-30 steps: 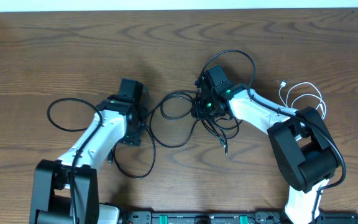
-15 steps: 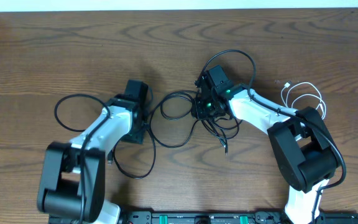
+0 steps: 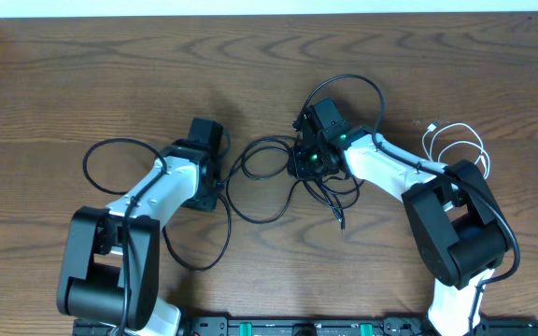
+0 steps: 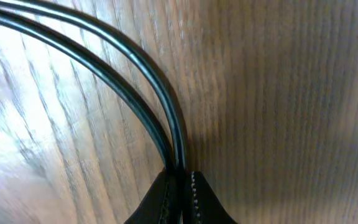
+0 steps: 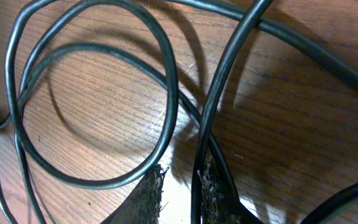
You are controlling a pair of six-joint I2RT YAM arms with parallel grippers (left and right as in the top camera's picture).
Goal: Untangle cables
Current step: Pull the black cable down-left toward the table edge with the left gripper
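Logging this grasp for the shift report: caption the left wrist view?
Left gripper shut on two black cable strands that curve away over the wooden table.

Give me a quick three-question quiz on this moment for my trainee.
1. True or false: the white cable is knotted into the black cables.
2. The left gripper is: A open, B shut on a black cable, C shut on the white cable.
3. Which arm does the white cable lie beside?
Key: 1 false, it lies apart; 2 B; 3 the right arm.
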